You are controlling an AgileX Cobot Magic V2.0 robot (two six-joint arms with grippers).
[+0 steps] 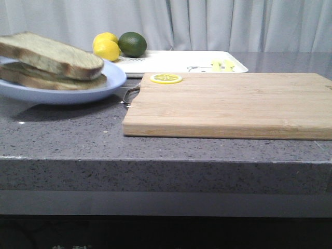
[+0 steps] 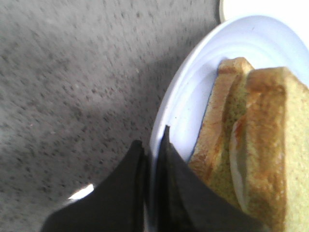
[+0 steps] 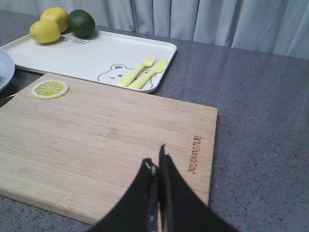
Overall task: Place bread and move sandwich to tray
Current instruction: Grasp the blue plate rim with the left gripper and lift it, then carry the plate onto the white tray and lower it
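Observation:
The sandwich (image 1: 49, 70) lies on the pale blue plate (image 1: 111, 78) at the left. Its top piece is the thick bread (image 1: 57, 56) with brown crust and greenish-tan crumb. In the left wrist view a white strip of egg (image 2: 235, 164) shows between the slices (image 2: 280, 145). My left gripper (image 2: 152, 140) is shut on the plate's rim (image 2: 178, 96), one finger under it and one on top. The plate casts a shadow on the counter and seems slightly raised. The white tray (image 1: 176, 59) lies behind, also in the right wrist view (image 3: 96, 58). My right gripper (image 3: 157, 162) is shut and empty above the cutting board.
A wooden cutting board (image 1: 233, 104) with a lemon slice (image 1: 166, 78) fills the middle of the grey counter (image 1: 62, 135). Two lemons (image 1: 106, 46) and a lime (image 1: 133, 43) sit on the tray's far left end. A yellow fork and knife (image 3: 142, 72) lie on the tray's right end.

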